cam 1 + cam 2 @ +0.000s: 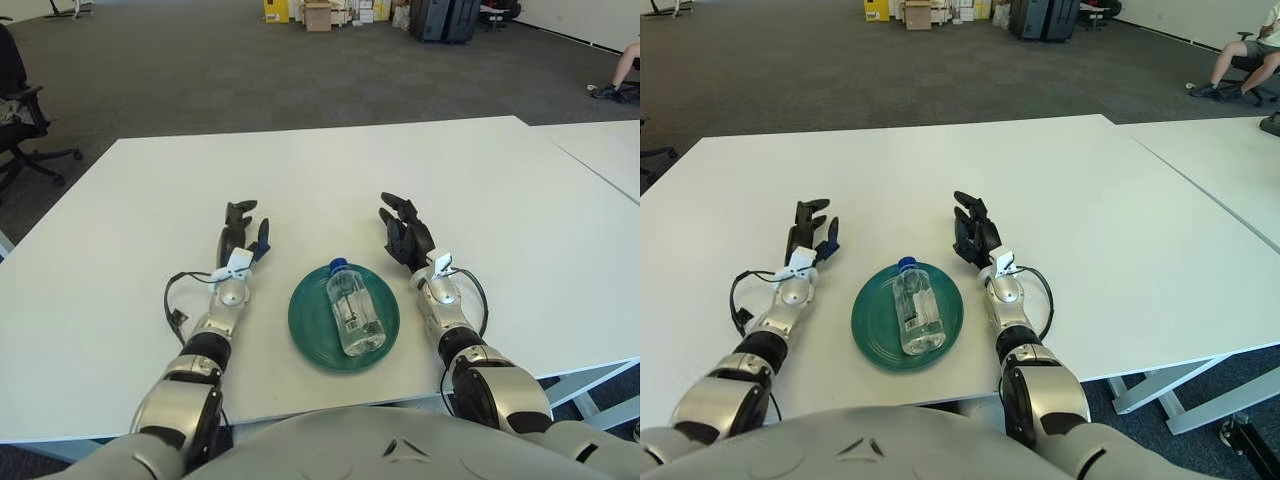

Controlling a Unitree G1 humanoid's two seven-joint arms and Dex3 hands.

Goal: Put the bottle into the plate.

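A clear plastic bottle (352,309) with a blue cap lies on its side in the dark green plate (305,320), cap pointing away from me. The plate sits near the front edge of the white table (330,170). My left hand (241,229) is low over the table just left of the plate, fingers spread and holding nothing. My right hand (404,230) shows just right of the plate, fingers relaxed and empty. Neither hand touches the bottle or plate.
A second white table (600,150) adjoins at the right. A black office chair (20,120) stands at the far left beyond the table. Boxes and dark cases line the far end of the carpeted room, and a seated person's leg shows at top right.
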